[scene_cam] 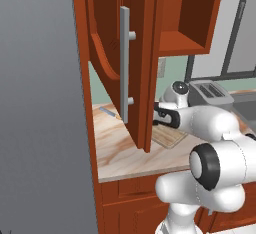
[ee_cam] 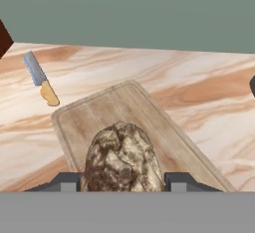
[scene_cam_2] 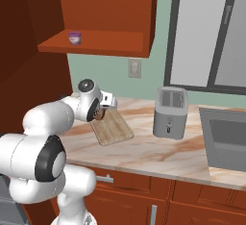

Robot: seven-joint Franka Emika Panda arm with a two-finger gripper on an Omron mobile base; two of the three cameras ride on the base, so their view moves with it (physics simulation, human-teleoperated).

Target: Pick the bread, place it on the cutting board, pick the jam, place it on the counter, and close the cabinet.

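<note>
One gripper (ee_cam: 122, 183) is clamped on the bread (ee_cam: 123, 160), holding it between its fingertips just above the cutting board's (ee_cam: 114, 112) far end. The board's long axis runs from 5 toward 11 o'clock in the hand view. Farther, at 10 o'clock, a knife (ee_cam: 41, 78) lies on the counter (ee_cam: 199, 77).

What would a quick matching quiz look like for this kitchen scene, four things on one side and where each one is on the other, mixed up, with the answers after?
Things:
1. bread
2. knife
3. jam jar
4. toaster

Places:
A. on the open cabinet's shelf
B. lying on the counter beside the cutting board
C. between the gripper's fingers, over the cutting board
D. standing on the counter near the sink

Pairs: 1-C, 2-B, 3-A, 4-D
</note>
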